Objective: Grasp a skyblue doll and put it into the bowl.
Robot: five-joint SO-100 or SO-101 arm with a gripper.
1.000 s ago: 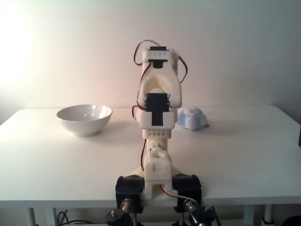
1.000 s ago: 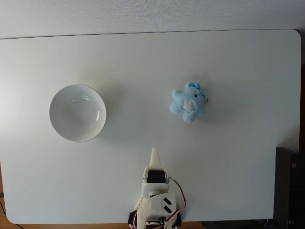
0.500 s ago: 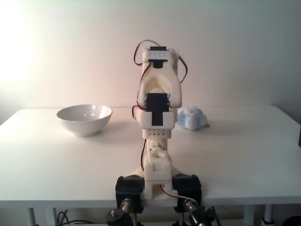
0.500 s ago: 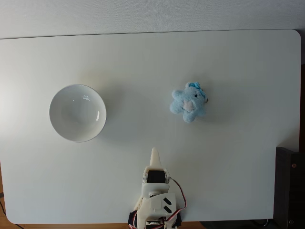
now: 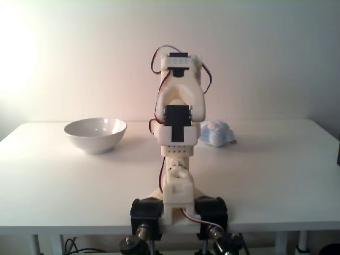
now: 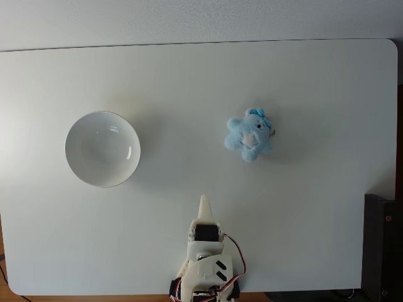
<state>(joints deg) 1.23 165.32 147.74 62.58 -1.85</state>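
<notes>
Sitting folded up at the bottom centre of the top-down fixed view, the arm (image 6: 208,264) hasn't gone anywhere near the toy — its gripper (image 6: 203,204) pokes out as one pale pointed tip with no gap showing, so the fingers look pressed together and empty. In the front-on fixed view the arm (image 5: 178,133) fills the middle of the frame, and I can't tell the fingers' state from there.

The skyblue doll (image 6: 250,134) lies on the white table (image 6: 315,207) right of centre in the top-down view, up and to the right of the gripper tip and well apart from it. From the front it's a fuzzy blue lump (image 5: 218,133) peeking out just right of the arm, partly hidden behind it.

The bowl (image 6: 102,148) sits at middle left from above, upright, nothing in it — well apart from the doll. From the front, the bowl (image 5: 95,135) is left of the arm.

A dark box edge (image 6: 383,245) shows at the lower right corner.
</notes>
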